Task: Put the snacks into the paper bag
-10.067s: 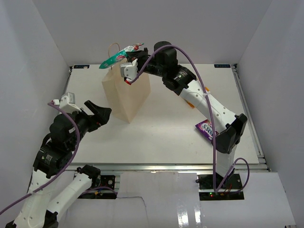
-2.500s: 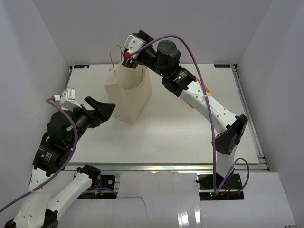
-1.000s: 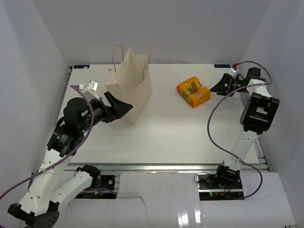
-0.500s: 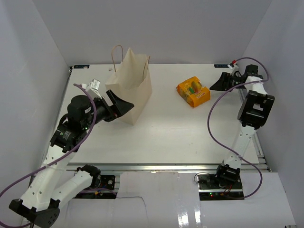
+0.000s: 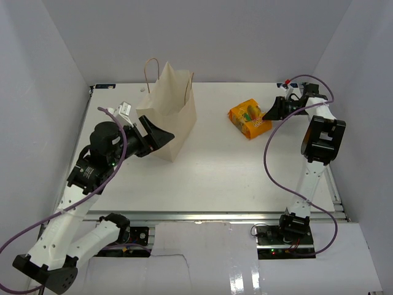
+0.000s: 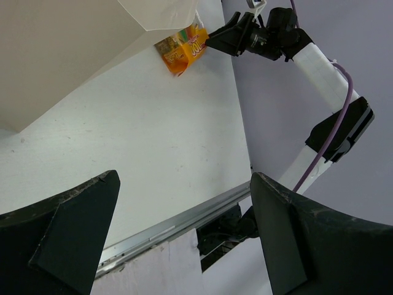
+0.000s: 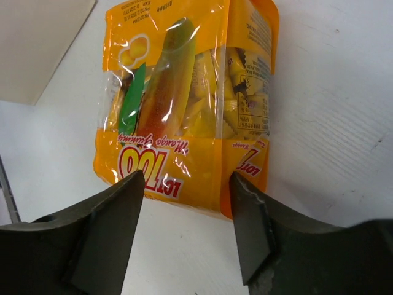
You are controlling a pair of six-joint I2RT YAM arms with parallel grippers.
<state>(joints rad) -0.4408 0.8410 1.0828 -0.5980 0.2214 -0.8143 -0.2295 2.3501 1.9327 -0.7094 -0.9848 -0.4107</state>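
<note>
The orange snack pack [image 5: 250, 118] lies flat on the white table, right of centre, and also shows in the wrist views [image 6: 181, 49] [image 7: 184, 104]. My right gripper [image 5: 267, 112] sits low at the pack's right end. It is open, and its fingertips [image 7: 187, 177] stand astride the pack's near edge without pinching it. The tan paper bag [image 5: 172, 117] stands upright at the back left with its mouth open. My left gripper [image 5: 161, 135] hovers high beside the bag, open wide and empty [image 6: 183, 178]. The bag's wall [image 6: 61, 49] fills that view's upper left.
White enclosure walls stand close on the left, back and right. The table [image 5: 215, 178] ends in a metal rail [image 5: 319, 141] on the right, close behind my right arm. A purple cable [image 5: 268, 153] loops off the right arm over the table.
My right arm has swung right, from the bag to the orange pack, and its jaws are narrowing. The left arm has shifted only slightly beside the bag.
</note>
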